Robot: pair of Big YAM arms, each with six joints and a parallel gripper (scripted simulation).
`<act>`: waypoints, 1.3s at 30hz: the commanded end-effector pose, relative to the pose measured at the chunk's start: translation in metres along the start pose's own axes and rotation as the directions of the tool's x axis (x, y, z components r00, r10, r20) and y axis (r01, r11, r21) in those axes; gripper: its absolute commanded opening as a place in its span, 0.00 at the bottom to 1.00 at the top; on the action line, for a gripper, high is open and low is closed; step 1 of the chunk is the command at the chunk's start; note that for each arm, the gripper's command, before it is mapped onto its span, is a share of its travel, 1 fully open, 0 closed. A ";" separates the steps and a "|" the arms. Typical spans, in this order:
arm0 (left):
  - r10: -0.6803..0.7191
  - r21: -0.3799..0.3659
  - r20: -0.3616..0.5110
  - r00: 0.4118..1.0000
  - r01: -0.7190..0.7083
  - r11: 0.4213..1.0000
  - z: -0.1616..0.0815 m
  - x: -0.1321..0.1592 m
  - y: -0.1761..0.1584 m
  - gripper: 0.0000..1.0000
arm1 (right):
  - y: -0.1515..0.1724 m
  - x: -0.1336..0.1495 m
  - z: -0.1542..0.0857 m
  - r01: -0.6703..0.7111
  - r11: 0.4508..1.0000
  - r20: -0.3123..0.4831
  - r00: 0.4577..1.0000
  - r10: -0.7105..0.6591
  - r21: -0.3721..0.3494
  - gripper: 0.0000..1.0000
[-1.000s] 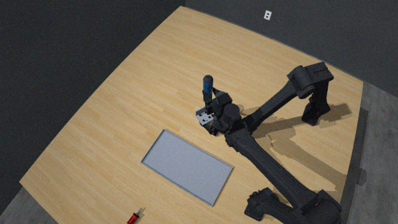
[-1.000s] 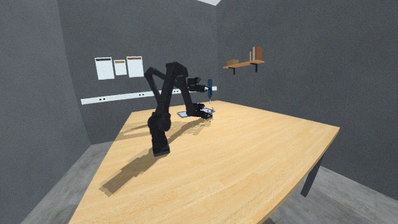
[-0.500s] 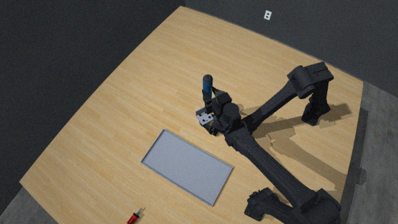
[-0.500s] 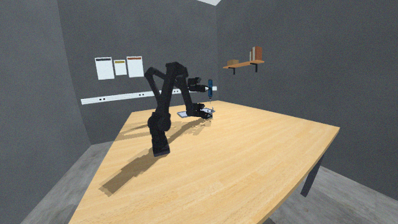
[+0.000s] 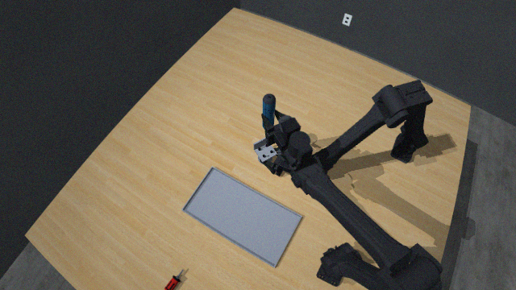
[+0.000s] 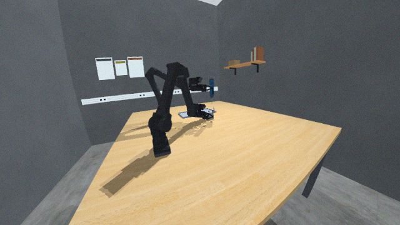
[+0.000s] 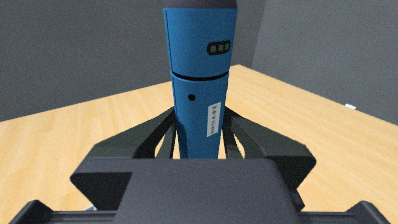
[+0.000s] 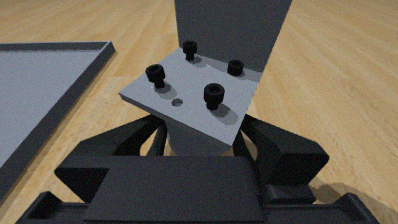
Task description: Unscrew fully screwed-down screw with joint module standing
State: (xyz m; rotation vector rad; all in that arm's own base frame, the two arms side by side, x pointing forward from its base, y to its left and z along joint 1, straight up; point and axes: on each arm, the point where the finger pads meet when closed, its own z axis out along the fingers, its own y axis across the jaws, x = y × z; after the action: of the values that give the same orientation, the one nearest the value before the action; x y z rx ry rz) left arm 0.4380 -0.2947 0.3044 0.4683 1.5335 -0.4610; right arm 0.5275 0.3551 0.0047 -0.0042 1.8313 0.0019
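Four screws are showing in the right wrist view: three raised screws [image 8: 213, 94] [image 5: 264, 155] and one low screw [image 8: 235, 67], probably the target, sitting near the bracket's upright plate [image 8: 230, 30]. One electric screwdriver [image 5: 268, 106] [image 6: 211, 85] [image 7: 200, 105] is standing with its long axis near vertical, clasped by the left gripper [image 5: 269, 122] [image 6: 211, 89] [image 7: 199, 112], its bit hanging above the bracket [image 5: 268, 152] [image 6: 210, 112] [image 8: 200, 77] and apart from it. The coming move is thus likely going downward; sideways alignment I cannot tell. The right gripper [image 5: 268, 158] [image 6: 210, 116] [image 8: 199, 112] is gripping the joint module [image 8: 195, 142] under the bracket. One tray [image 5: 230, 238] [image 6: 184, 117] [image 8: 55, 47] is lying at lower centre of the top view, one red tool [image 5: 172, 283] at its bottom edge.
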 end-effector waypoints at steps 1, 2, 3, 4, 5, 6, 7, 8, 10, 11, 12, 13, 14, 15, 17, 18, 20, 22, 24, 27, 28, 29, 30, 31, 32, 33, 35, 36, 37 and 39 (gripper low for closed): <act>0.009 0.010 0.136 0.991 -0.010 1.000 0.019 -0.063 -0.005 0.42 | 0.008 -0.002 0.009 -0.011 1.000 0.009 1.000 0.011 -0.005 0.59; 0.009 0.010 0.138 0.990 -0.010 1.000 0.019 -0.064 -0.005 0.42 | 0.008 -0.002 0.009 -0.011 1.000 0.009 1.000 0.011 -0.005 0.59; 0.008 0.010 0.140 0.990 -0.010 1.000 0.018 -0.065 -0.005 0.42 | 0.008 -0.002 0.009 -0.011 1.000 0.009 1.000 0.011 -0.005 0.59; 0.008 0.010 0.140 0.990 -0.010 1.000 0.019 -0.065 -0.005 0.42 | 0.008 -0.002 0.009 -0.011 1.000 0.009 1.000 0.011 -0.005 0.59; 0.008 0.010 0.140 0.990 -0.010 1.000 0.019 -0.065 -0.005 0.42 | 0.008 -0.002 0.009 -0.011 1.000 0.009 1.000 0.011 -0.005 0.59; 0.008 0.010 0.141 0.990 -0.010 1.000 0.019 -0.065 -0.005 0.42 | 0.008 -0.002 0.009 -0.011 1.000 0.009 1.000 0.011 -0.005 0.59; 0.008 0.010 0.142 0.990 -0.010 1.000 0.019 -0.066 -0.005 0.42 | 0.008 -0.002 0.009 -0.011 1.000 0.009 1.000 0.011 -0.005 0.59; 0.008 0.010 0.142 0.990 -0.010 1.000 0.019 -0.067 -0.005 0.42 | 0.008 -0.002 0.009 -0.011 1.000 0.009 1.000 0.011 -0.005 0.59; 0.008 0.009 0.142 0.990 -0.010 1.000 0.019 -0.067 -0.005 0.42 | 0.008 -0.002 0.009 -0.011 1.000 0.009 1.000 0.011 -0.005 0.59; 0.008 0.009 0.142 0.990 -0.010 1.000 0.019 -0.067 -0.004 0.42 | 0.008 -0.002 0.009 -0.011 1.000 0.009 1.000 0.011 -0.005 0.59; 0.008 0.009 0.142 0.990 -0.010 1.000 0.019 -0.067 -0.004 0.42 | 0.008 -0.002 0.009 -0.011 1.000 0.009 1.000 0.011 -0.005 0.59; 0.008 0.009 0.142 0.990 -0.010 1.000 0.019 -0.067 -0.004 0.42 | 0.008 -0.002 0.009 -0.011 1.000 0.009 1.000 0.011 -0.005 0.59; 0.008 0.009 0.142 0.990 -0.009 1.000 0.019 -0.067 -0.004 0.42 | 0.008 -0.002 0.009 -0.011 1.000 0.009 1.000 0.011 -0.005 0.59; 0.008 0.010 0.142 0.990 -0.009 1.000 0.019 -0.067 -0.005 0.42 | 0.008 -0.002 0.009 -0.011 1.000 0.009 1.000 0.011 -0.005 0.59; 0.007 0.010 0.142 0.990 -0.009 1.000 0.019 -0.067 -0.005 0.42 | 0.008 -0.002 0.009 -0.011 1.000 0.009 1.000 0.011 -0.005 0.59; 0.007 0.010 0.142 0.990 -0.009 1.000 0.020 -0.066 -0.005 0.42 | 0.008 -0.002 0.009 -0.011 1.000 0.009 1.000 0.011 -0.005 0.59; 0.007 0.011 0.144 0.990 -0.008 1.000 0.020 -0.067 -0.005 0.42 | 0.008 -0.002 0.009 -0.011 1.000 0.009 1.000 0.011 -0.005 0.59; 0.007 0.011 0.146 0.989 -0.008 1.000 0.019 -0.068 -0.005 0.42 | 0.008 -0.002 0.009 -0.011 1.000 0.009 1.000 0.011 -0.005 0.59; 0.007 0.011 0.148 0.989 -0.008 1.000 0.019 -0.070 -0.005 0.42 | 0.008 -0.002 0.009 -0.011 1.000 0.009 1.000 0.011 -0.005 0.59; 0.007 0.010 0.148 0.989 -0.008 1.000 0.019 -0.071 -0.005 0.42 | 0.008 -0.002 0.009 -0.011 1.000 0.009 1.000 0.011 -0.005 0.59; 0.007 0.010 0.148 0.989 -0.008 1.000 0.019 -0.071 -0.005 0.42 | 0.008 -0.002 0.009 -0.011 1.000 0.009 1.000 0.011 -0.005 0.59; 0.007 0.010 0.148 0.989 -0.008 1.000 0.019 -0.071 -0.005 0.42 | 0.008 -0.002 0.009 -0.011 1.000 0.009 1.000 0.011 -0.005 0.59; 0.007 0.010 0.148 0.989 -0.008 1.000 0.019 -0.071 -0.005 0.42 | 0.008 -0.002 0.009 -0.011 1.000 0.009 1.000 0.011 -0.005 0.59; 0.005 0.010 0.144 0.990 -0.006 1.000 0.020 -0.067 -0.005 0.42 | 0.008 -0.002 0.009 -0.011 1.000 0.009 1.000 0.011 -0.005 0.59; 0.003 0.011 0.144 0.990 -0.004 1.000 0.020 -0.065 -0.005 0.42 | 0.008 -0.002 0.009 -0.011 1.000 0.009 1.000 0.011 -0.005 0.59; 0.001 0.011 0.145 0.989 -0.002 1.000 0.020 -0.064 -0.005 0.42 | 0.008 -0.002 0.009 -0.011 1.000 0.009 1.000 0.011 -0.005 0.59; -0.003 0.011 0.145 0.989 0.001 1.000 0.021 -0.061 -0.005 0.42 | 0.008 -0.002 0.009 -0.011 1.000 0.009 1.000 0.011 -0.005 0.59; -0.003 0.011 0.145 0.989 0.001 1.000 0.021 -0.060 -0.005 0.42 | 0.008 -0.002 0.009 -0.011 1.000 0.009 1.000 0.011 -0.005 0.59; -0.003 0.011 0.145 0.989 0.001 1.000 0.021 -0.058 -0.005 0.42 | 0.008 -0.002 0.009 -0.011 1.000 0.009 1.000 0.011 -0.005 0.59; -0.003 0.011 0.145 0.989 0.001 1.000 0.021 -0.056 -0.005 0.42 | 0.008 -0.002 0.009 -0.011 1.000 0.009 1.000 0.011 -0.005 0.59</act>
State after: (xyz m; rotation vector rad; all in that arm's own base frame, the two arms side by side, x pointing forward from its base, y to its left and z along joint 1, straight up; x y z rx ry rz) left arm 0.4423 -0.2982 0.3071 0.4629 1.5135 -0.4652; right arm 0.5275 0.3551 0.0047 -0.0042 1.8313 0.0019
